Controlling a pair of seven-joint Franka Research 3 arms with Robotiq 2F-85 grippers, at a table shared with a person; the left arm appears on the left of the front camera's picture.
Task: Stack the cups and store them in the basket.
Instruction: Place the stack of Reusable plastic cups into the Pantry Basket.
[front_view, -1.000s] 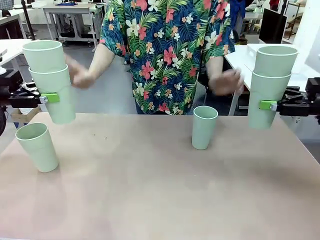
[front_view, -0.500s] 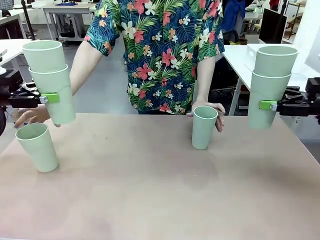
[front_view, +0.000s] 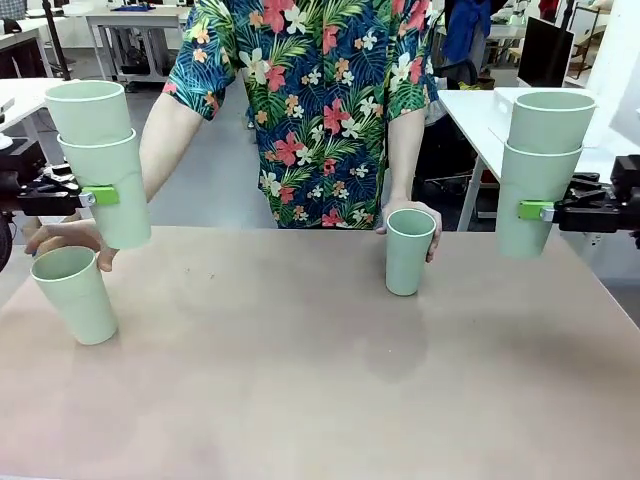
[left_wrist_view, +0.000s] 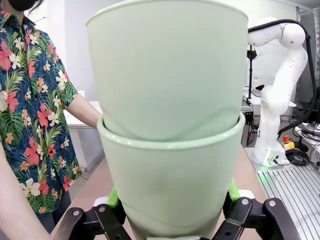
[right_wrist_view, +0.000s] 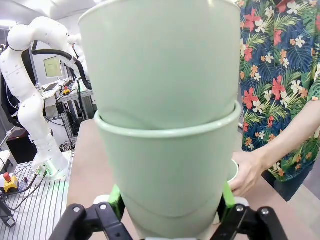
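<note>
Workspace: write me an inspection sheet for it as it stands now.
Surface: tan table, two cups standing on it.
Job's things: left stack and right stack, two mint-green cups each, held off the table; left cup on the table with the person's hand at its rim; middle cup on the table with the other hand around it.
Clutter: nothing seen.
Grippers: left jaws shut on the left stack's lower cup; right jaws shut on the right stack's lower cup.
Cables: black cables by the right arm's base.
Surroundings: person in a floral shirt at the far side; white tables behind.
</note>
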